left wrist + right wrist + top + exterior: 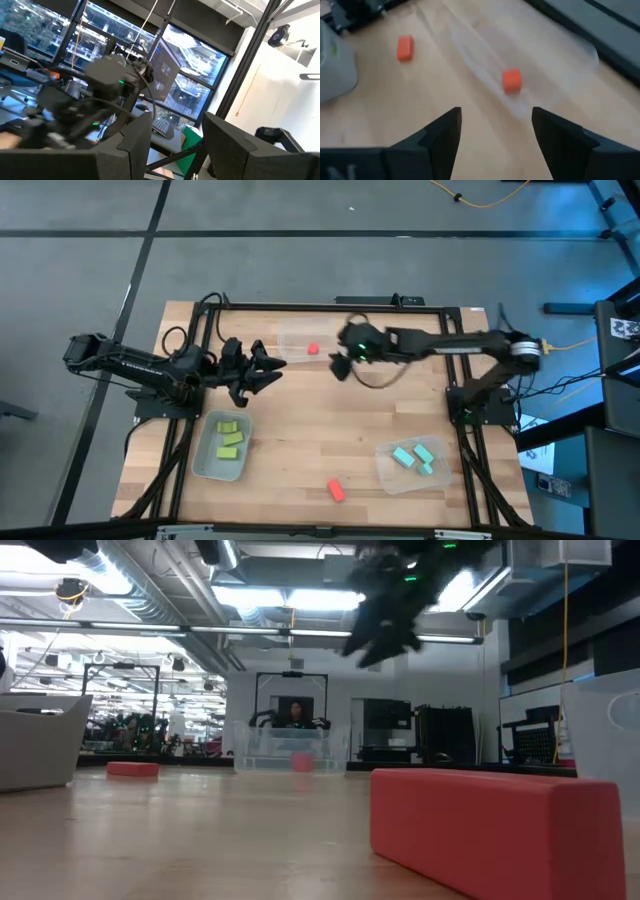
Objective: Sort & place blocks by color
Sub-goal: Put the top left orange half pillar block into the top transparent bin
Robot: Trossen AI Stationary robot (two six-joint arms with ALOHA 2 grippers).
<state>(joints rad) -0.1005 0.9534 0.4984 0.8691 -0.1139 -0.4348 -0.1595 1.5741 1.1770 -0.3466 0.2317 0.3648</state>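
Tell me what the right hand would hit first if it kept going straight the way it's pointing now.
Probably the clear bin holding one orange-red block. In the wrist view the open, empty right hand points at that block, so the bin's near wall likely comes first, though depth is hard to judge.

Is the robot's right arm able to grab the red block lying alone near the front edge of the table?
Probably yes. The red block lies on bare wood between the two front bins, nothing covering it, and the right gripper is open and empty.
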